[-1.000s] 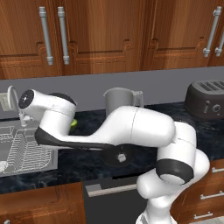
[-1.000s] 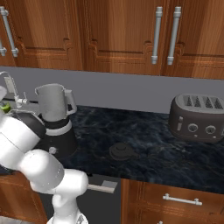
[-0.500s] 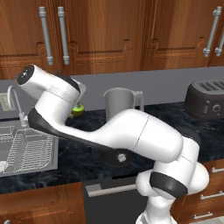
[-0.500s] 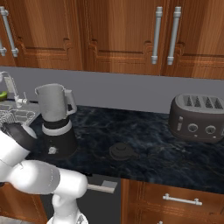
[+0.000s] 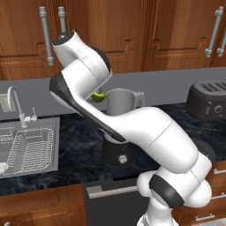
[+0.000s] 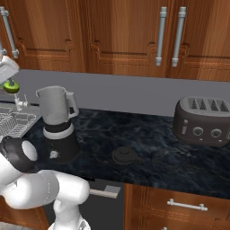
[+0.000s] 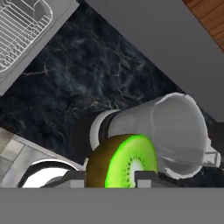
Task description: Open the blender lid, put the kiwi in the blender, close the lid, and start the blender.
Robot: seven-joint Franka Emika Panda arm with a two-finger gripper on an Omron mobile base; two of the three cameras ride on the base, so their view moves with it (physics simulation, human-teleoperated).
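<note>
While clamped in claw (image 7: 109, 177), one kiwi (image 7: 122, 161)

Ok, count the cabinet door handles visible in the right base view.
4: two handles at the far left edge, and a pair side by side right of centre. Others may lie outside the frame.

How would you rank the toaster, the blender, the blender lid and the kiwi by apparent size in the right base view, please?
1. Blender and toaster: look much alike, so unranked.
2. Blender lid, lying on the counter.
3. Kiwi, held up at the left edge.
</note>
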